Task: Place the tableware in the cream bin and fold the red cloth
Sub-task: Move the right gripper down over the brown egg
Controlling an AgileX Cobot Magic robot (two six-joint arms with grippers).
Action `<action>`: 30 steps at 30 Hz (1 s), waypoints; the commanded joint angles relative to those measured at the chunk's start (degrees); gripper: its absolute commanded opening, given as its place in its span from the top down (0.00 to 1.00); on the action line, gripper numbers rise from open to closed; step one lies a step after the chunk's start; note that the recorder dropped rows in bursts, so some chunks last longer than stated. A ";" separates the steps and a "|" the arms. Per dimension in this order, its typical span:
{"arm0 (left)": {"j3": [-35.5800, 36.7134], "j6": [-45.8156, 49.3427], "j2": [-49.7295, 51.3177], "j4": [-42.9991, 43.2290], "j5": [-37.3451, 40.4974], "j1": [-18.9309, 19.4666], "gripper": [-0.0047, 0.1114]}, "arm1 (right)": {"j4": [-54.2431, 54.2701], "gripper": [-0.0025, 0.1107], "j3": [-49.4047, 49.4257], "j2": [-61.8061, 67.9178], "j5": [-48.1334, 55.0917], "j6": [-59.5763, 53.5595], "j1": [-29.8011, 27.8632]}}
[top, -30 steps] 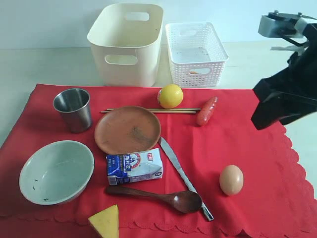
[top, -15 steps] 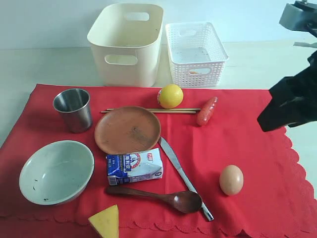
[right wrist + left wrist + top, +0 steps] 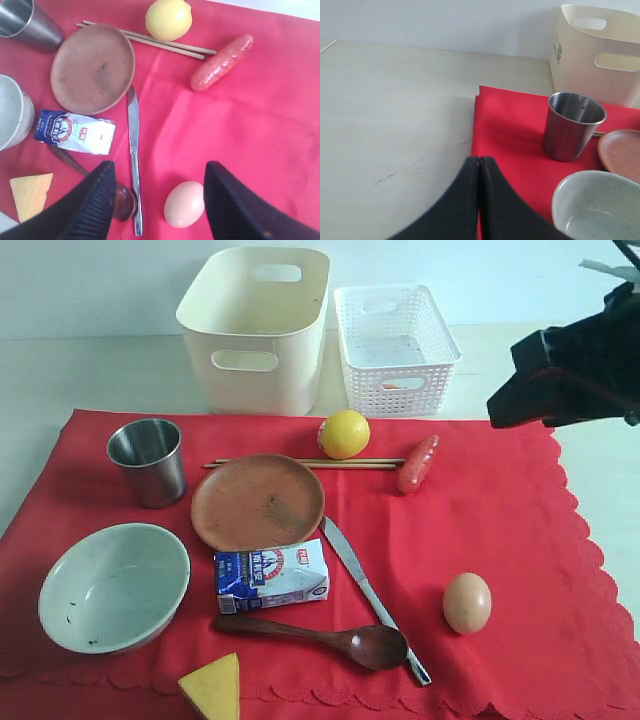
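Note:
The red cloth point(image 3: 500, 540) lies spread on the table. On it sit a steel cup point(image 3: 148, 460), a brown plate point(image 3: 257, 501), a pale bowl point(image 3: 113, 586), a dark wooden spoon point(image 3: 330, 635), a metal knife point(image 3: 370, 595) and two chopsticks point(image 3: 300, 463). The cream bin point(image 3: 256, 325) stands behind the cloth. My right gripper point(image 3: 159, 167) hangs open high above the cloth, over the knife point(image 3: 133, 155) and an egg point(image 3: 184, 203); the exterior view shows it at the upper right. My left gripper point(image 3: 479, 160) is shut and empty at the cloth's left edge, short of the cup point(image 3: 572, 125).
A white lattice basket point(image 3: 395, 345) stands right of the cream bin. A lemon point(image 3: 344, 433), a sausage point(image 3: 417, 463), an egg point(image 3: 467, 602), a milk carton point(image 3: 272, 575) and a cheese wedge point(image 3: 212, 687) also lie on the cloth.
The right arm has risen and swung in from the right edge, now hanging higher over the cloth's right side. Nothing on the cloth has moved.

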 commanded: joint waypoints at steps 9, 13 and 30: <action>0.18 -0.01 -0.35 -0.31 -0.50 0.20 0.96 | -13.73 0.52 0.26 6.55 3.96 11.25 11.24; 0.18 -0.01 -0.35 -0.31 -0.50 0.20 0.96 | -14.88 0.52 0.66 6.55 3.71 13.66 15.34; 0.18 -0.01 -0.35 -0.31 -0.50 0.20 0.96 | -20.73 0.50 5.45 14.55 0.27 21.28 17.43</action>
